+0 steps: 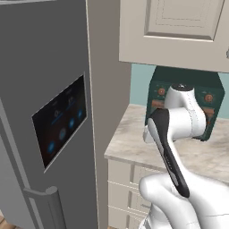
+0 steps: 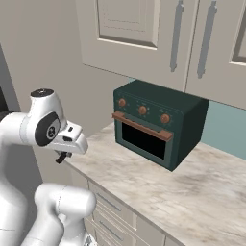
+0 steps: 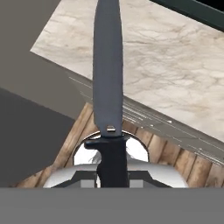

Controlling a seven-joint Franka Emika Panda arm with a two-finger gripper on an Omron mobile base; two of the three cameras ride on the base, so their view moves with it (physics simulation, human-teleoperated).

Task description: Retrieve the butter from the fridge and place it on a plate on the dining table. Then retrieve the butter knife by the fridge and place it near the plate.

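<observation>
The butter knife has a long grey blade and a black handle. It stands straight up from my gripper, which is shut on the handle. Its blade reaches over the edge of the marbled counter, with wooden floor below. In the right base view my hand hangs just off the counter's left end, a dark bit of the gripper showing under it. The grey fridge, with its dark screen panel and blue icons, stands shut to the left. The butter, the plate and the dining table are out of view.
A dark green toaster oven sits at the back of the counter. Cream wall cabinets hang above it and cream drawers sit under the counter. A tall beige panel separates fridge and counter.
</observation>
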